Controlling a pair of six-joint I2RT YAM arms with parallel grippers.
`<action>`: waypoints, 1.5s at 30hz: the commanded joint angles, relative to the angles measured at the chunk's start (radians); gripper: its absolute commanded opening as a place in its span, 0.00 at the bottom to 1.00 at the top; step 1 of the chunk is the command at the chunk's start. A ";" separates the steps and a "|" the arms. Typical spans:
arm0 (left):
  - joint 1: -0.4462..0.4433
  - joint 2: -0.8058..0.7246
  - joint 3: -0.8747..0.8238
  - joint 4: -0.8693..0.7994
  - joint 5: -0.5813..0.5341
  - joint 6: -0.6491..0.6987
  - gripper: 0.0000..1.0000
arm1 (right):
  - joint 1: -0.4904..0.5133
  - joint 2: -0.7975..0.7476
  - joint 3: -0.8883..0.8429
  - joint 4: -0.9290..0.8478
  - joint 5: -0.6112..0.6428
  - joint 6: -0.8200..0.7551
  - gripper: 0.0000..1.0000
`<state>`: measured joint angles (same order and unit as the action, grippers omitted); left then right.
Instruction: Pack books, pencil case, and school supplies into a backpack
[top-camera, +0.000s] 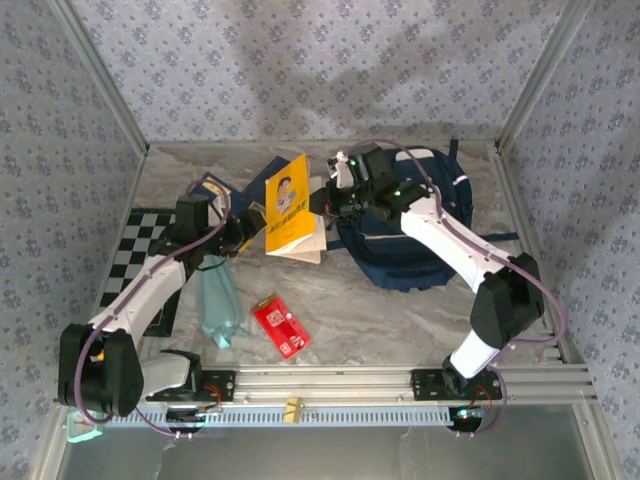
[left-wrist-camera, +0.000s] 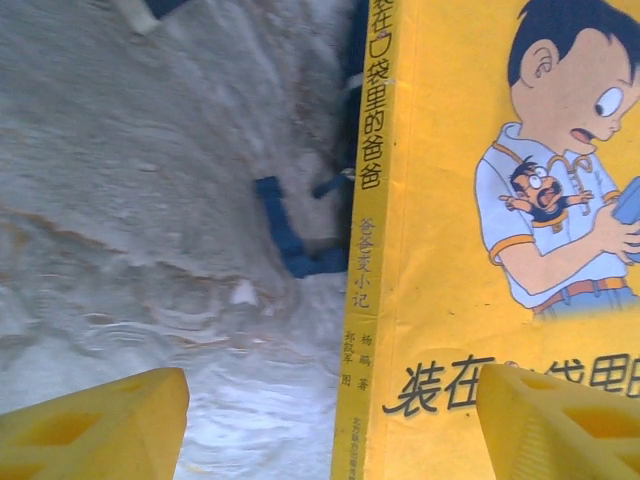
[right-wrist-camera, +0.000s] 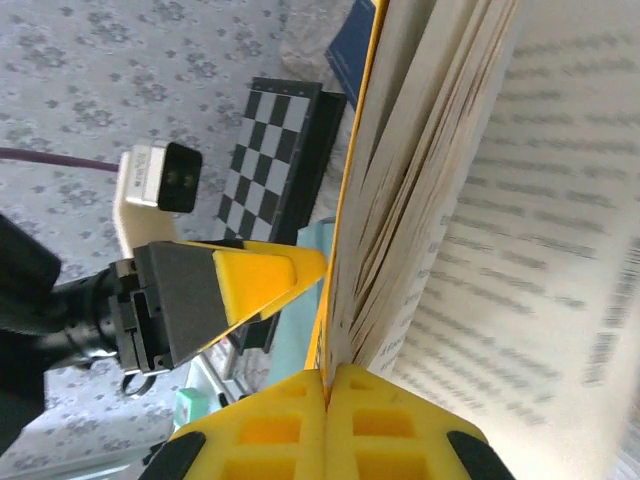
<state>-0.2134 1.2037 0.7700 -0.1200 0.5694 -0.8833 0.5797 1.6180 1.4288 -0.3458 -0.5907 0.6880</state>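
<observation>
Gripping: the right gripper (right-wrist-camera: 326, 378) has its two yellow fingers pressed together on the edge of the yellow book (top-camera: 287, 205), the cover caught in the seam between them.
Yellow book: it is lifted off the table (top-camera: 400, 310) and tilted, with its cartoon-boy cover facing the left arm. It sits between the two grippers, just left of the backpack (top-camera: 425, 235). In the right wrist view its pages fan loose to one side of the pinch.
Left gripper (left-wrist-camera: 330, 425): the jaws stand wide apart. One finger is in front of the book's cover and the other is over the bare table, with the spine between them. Whether a finger touches the cover cannot be told.
Backpack: navy, lying on the table at the far right, under the right arm's forearm and wrist.
Navy book (top-camera: 213, 190): flat on the table behind the left gripper, at the far left.
Pencil case (top-camera: 217, 300): the pale teal pouch lies lengthwise on the table beside the left arm, apart from the backpack.
Red packet (top-camera: 281, 326): flat on the table near the front rail, just right of the pencil case and not touching it.
Checkerboard (top-camera: 140, 250): a black-and-white chessboard box at the left edge, partly under the left arm.
</observation>
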 joint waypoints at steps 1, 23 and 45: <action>-0.004 -0.032 -0.034 0.194 0.124 -0.148 0.80 | -0.021 -0.045 -0.016 0.081 -0.102 -0.007 0.00; -0.096 -0.014 -0.006 0.338 0.086 -0.334 1.00 | -0.077 -0.085 -0.096 0.389 -0.253 0.165 0.00; -0.101 -0.049 -0.015 0.458 0.101 -0.371 0.25 | -0.093 0.018 -0.123 0.288 -0.257 0.073 0.00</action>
<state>-0.3058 1.1854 0.7353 0.2577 0.6312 -1.2644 0.4725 1.6329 1.2751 -0.0414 -0.8040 0.7998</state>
